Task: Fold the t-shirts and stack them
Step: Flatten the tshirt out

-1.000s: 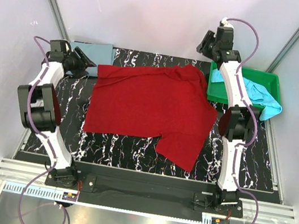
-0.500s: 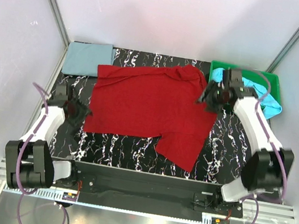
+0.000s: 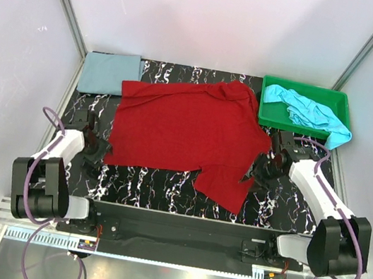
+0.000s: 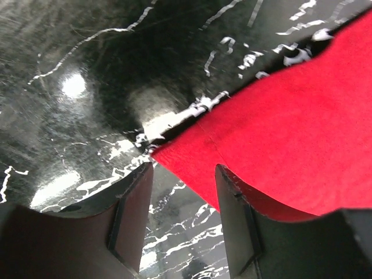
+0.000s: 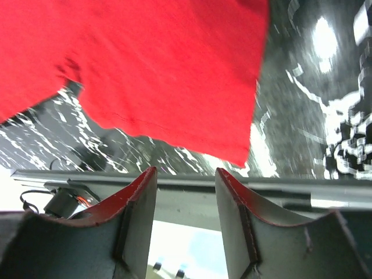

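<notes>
A deep red t-shirt [image 3: 187, 136] lies spread flat across the middle of the black marbled table. My left gripper [image 3: 99, 148] sits low at its near left corner. In the left wrist view that gripper [image 4: 183, 171] is open, and the red corner [image 4: 192, 165] lies on the table between its fingertips, ungripped. My right gripper [image 3: 252, 173] hovers by the shirt's near right edge. In the right wrist view it [image 5: 185, 174] is open and empty, with the red cloth [image 5: 163, 64] ahead of it. A folded grey-blue t-shirt [image 3: 110, 73] rests at the back left. A turquoise t-shirt [image 3: 306, 109] is bunched in the tray.
The green tray [image 3: 302, 87] stands at the back right, with turquoise cloth hanging over its right side. A metal rail [image 5: 290, 195] runs along the table's near edge. White walls close in the table on three sides.
Both arms have swung from the back of the table down to the near edge of the red t-shirt, the left to its left corner, the right to its right side.
</notes>
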Tool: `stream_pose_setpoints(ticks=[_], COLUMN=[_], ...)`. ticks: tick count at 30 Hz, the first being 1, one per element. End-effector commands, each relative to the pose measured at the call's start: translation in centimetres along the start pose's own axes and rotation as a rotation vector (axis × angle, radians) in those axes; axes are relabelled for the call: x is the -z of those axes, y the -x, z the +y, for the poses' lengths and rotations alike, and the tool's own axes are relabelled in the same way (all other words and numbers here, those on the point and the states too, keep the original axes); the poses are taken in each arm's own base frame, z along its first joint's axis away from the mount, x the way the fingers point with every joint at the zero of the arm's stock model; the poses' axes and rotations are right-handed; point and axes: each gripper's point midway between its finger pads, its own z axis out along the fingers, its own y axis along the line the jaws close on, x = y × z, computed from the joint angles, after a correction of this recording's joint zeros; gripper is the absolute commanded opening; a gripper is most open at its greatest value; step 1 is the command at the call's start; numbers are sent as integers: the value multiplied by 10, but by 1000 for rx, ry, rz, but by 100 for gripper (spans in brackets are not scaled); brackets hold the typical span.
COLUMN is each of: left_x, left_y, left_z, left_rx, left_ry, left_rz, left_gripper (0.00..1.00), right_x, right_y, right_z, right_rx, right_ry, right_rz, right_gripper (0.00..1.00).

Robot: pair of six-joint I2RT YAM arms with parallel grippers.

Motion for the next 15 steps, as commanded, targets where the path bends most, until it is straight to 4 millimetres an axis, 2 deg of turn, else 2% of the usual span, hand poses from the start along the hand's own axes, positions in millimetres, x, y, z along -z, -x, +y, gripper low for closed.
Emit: stream_pose_setpoints(ticks=[1,4,11,15], left_x=[1,-2,-12,-18], left_y=[17,16,20,19], left_z=[-4,5,6,15], left_rx=[30,43,28,46], left_ry=[18,60,108,147], left_rz=[-66,-67,-56,-56], left_gripper=[51,51,51,50], right_x=[6,5,-1,-7], right_y=[-11,-14,-13,-15], right_z=[0,-2,-10,-17], right_rx=[-49,-58,-83,-135], right_ry=[19,9,-35,-73], right_rz=[15,21,19,26], right_gripper=[52,52,53,55])
